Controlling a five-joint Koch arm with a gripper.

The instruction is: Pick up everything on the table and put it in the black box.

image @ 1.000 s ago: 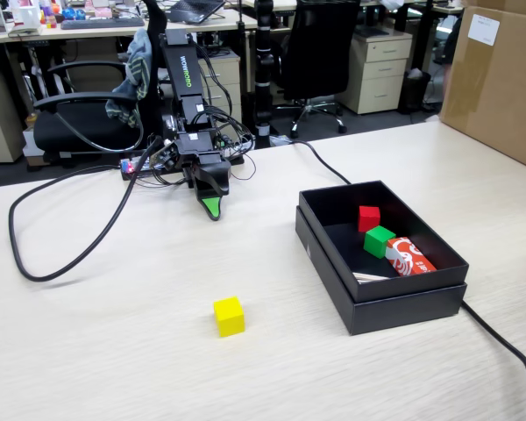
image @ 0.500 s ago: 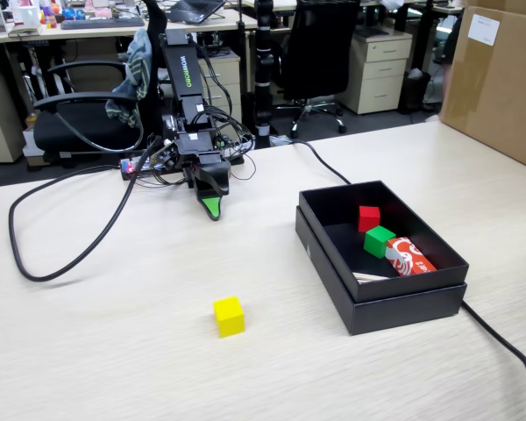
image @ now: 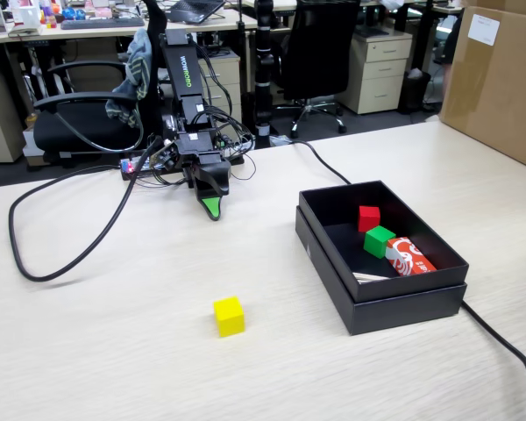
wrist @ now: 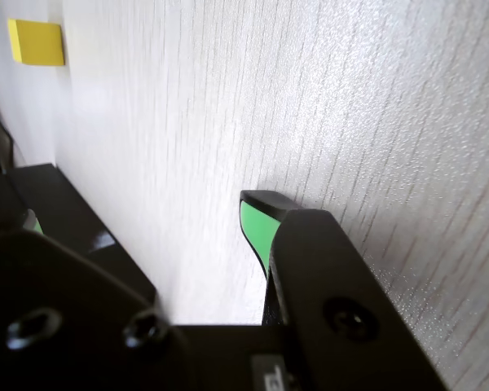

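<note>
The yellow cube (image: 229, 316) sits alone on the pale table (image: 114, 351), in front of the arm. In the wrist view the cube (wrist: 37, 42) lies far off at the top left. The black box (image: 381, 303) stands open to the cube's right. My gripper (image: 212, 209) rests tip-down on the table by the arm's base, well behind the cube and left of the box. Only one green-padded finger (wrist: 257, 228) shows, with bare table beside it. The other jaw's tip is hidden behind the gripper body.
Inside the box lie a red cube (image: 369, 217), a green cube (image: 379, 240) and a red-and-white packet (image: 409, 257). A black cable (image: 35, 274) loops on the left, another cable (image: 500, 342) runs from the box. A brown carton (image: 500, 83) stands at the right.
</note>
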